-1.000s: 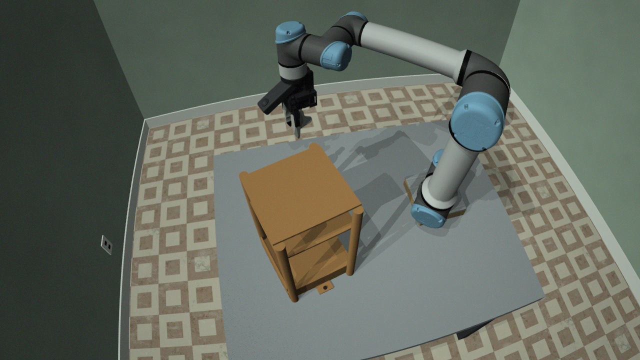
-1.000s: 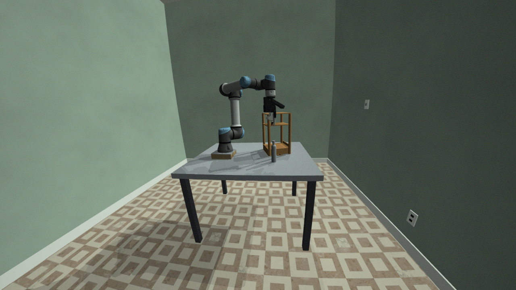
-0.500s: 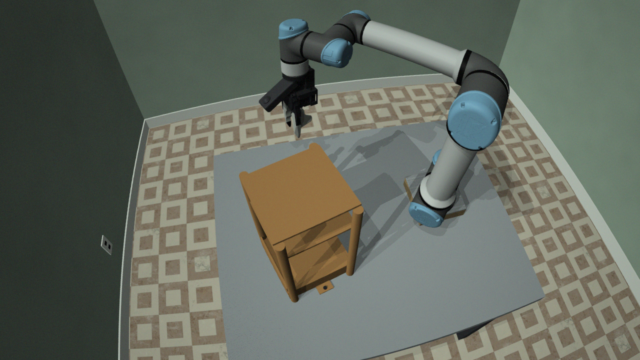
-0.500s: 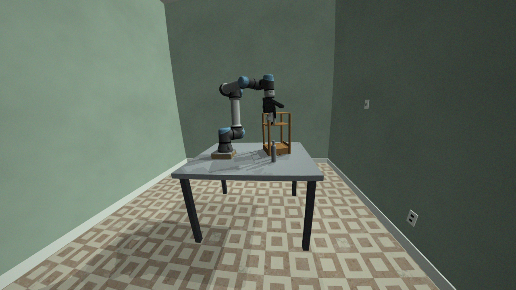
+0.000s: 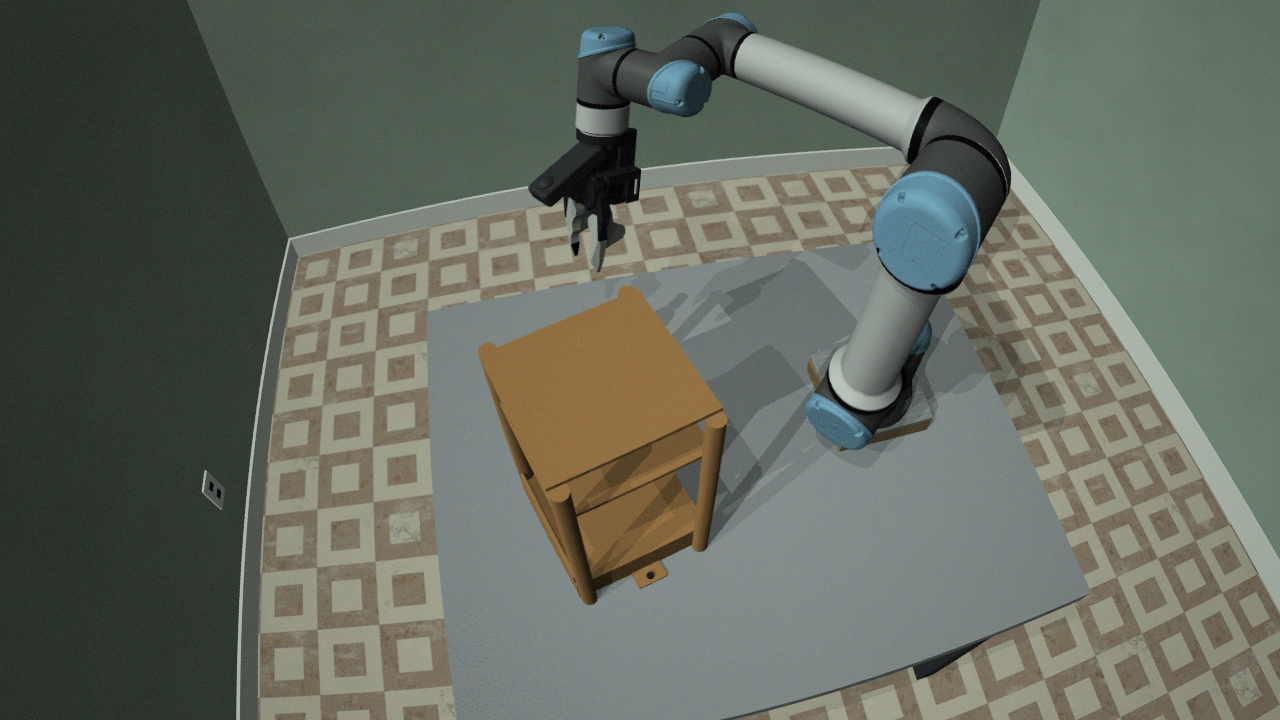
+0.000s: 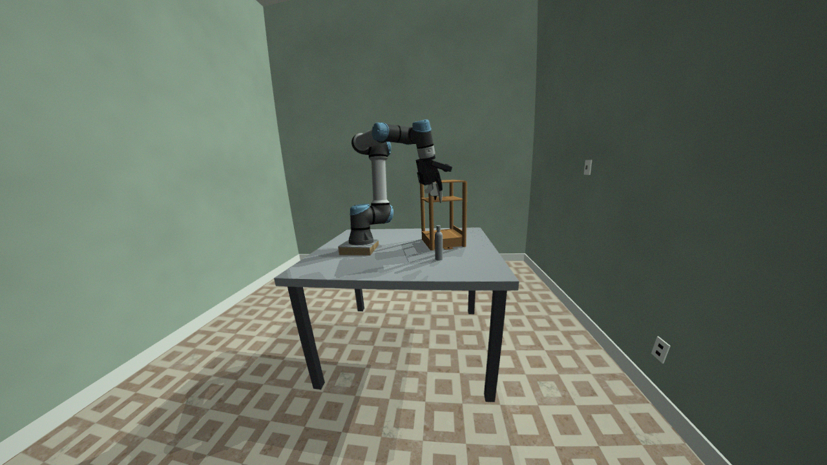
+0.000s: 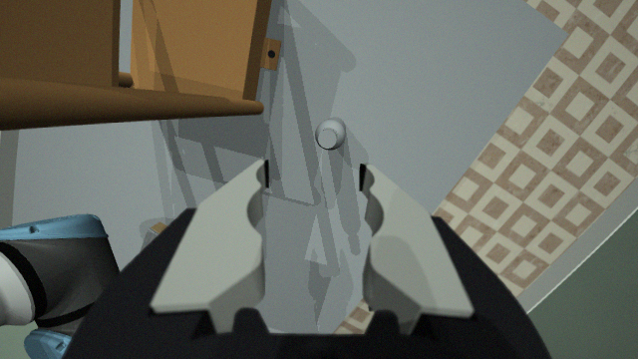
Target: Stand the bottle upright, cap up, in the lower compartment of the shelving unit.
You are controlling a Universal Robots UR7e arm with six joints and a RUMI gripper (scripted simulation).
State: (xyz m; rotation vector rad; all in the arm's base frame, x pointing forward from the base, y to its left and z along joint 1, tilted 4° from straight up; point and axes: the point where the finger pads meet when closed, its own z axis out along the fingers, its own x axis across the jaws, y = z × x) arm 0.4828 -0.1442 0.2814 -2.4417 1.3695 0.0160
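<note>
A grey bottle (image 6: 438,243) (image 7: 330,133) stands upright, cap up, on the grey table (image 5: 805,555) (image 6: 398,271) (image 7: 424,75), just in front of the wooden shelving unit (image 5: 599,376) (image 6: 464,208) (image 7: 194,50). In the top view the bottle is hidden behind the shelf. My gripper (image 5: 595,255) (image 6: 435,196) (image 7: 314,164) hangs high, level with the shelf's top, almost straight above the bottle. Its fingers point down, stand partly apart and hold nothing. The shelf's lower compartment (image 5: 640,519) has nothing in it.
The arm's base (image 5: 859,402) (image 6: 358,231) is mounted on the table beside the shelf. The shelf's top board and posts are close beside the gripper. A small tab (image 5: 651,573) sticks out at the shelf's foot. The table edge and tiled floor lie beyond the bottle.
</note>
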